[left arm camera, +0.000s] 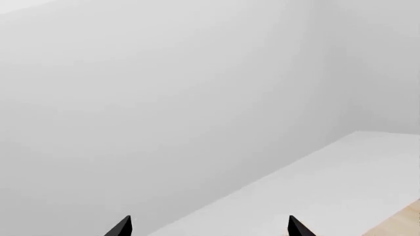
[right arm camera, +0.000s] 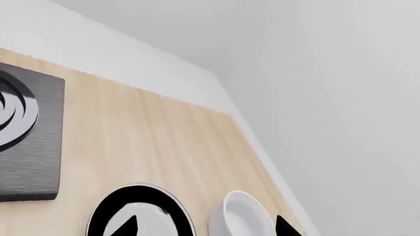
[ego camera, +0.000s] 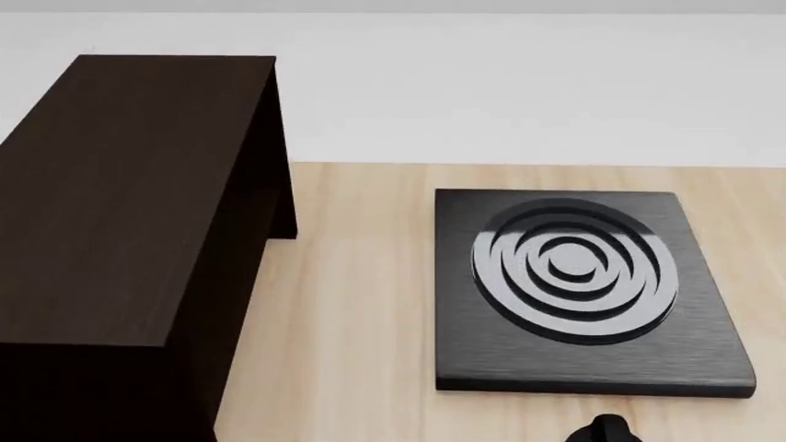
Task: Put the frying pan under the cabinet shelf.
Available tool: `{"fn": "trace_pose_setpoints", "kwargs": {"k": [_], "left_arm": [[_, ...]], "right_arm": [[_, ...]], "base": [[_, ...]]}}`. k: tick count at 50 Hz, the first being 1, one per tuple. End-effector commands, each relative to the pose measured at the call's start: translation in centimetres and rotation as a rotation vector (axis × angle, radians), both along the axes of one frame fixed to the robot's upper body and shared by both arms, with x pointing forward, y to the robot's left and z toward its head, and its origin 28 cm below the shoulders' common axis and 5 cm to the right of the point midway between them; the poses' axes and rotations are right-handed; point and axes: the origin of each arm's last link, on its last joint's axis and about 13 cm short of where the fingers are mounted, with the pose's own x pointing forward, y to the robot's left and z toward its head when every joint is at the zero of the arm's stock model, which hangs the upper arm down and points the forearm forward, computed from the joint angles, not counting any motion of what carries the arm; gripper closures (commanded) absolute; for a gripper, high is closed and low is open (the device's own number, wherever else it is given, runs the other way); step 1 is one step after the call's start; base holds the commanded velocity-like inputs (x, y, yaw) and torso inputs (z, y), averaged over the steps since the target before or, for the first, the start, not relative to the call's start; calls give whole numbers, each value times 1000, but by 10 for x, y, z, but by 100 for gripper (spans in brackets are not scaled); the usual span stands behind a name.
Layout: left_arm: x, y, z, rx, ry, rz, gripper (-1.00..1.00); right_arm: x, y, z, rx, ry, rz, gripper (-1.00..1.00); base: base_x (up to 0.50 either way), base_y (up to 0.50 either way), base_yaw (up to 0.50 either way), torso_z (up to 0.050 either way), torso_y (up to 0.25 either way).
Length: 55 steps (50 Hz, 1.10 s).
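Below your right gripper (right arm camera: pixel 206 227) lies the frying pan (right arm camera: pixel 139 211), one fingertip (right arm camera: pixel 128 227) over it. Both grippers' fingers are spread, holding nothing.

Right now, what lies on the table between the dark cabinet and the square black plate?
Nothing. In the head view, only bare light wood of the table shows between the cabinet shelf and the square black plate.

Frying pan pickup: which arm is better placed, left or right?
Right. The right wrist view shows the frying pan just ahead of the right gripper, beside the white pot. The left gripper faces only blank wall and table edge.
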Motion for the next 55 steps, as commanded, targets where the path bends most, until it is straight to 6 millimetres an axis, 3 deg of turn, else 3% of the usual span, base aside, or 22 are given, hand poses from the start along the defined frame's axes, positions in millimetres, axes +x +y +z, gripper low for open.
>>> {"fn": "trace_pose_setpoints", "kwargs": {"k": [1, 36, 55], "left_arm": [[1, -1, -1, 1, 3, -3, -100], [0, 1, -3, -5, 12, -10, -100], [0, 0, -4, -4, 14, -12, -100]], "right_arm": [[2, -2, -8, -2, 51, -2, -100], [21, 0, -46, -7, 211, 19, -100], [12, -6, -65, 27, 272, -7, -100]], "base": [[0, 0, 0, 0, 0], [0, 0, 0, 0, 0], [0, 0, 0, 0, 0]]}}
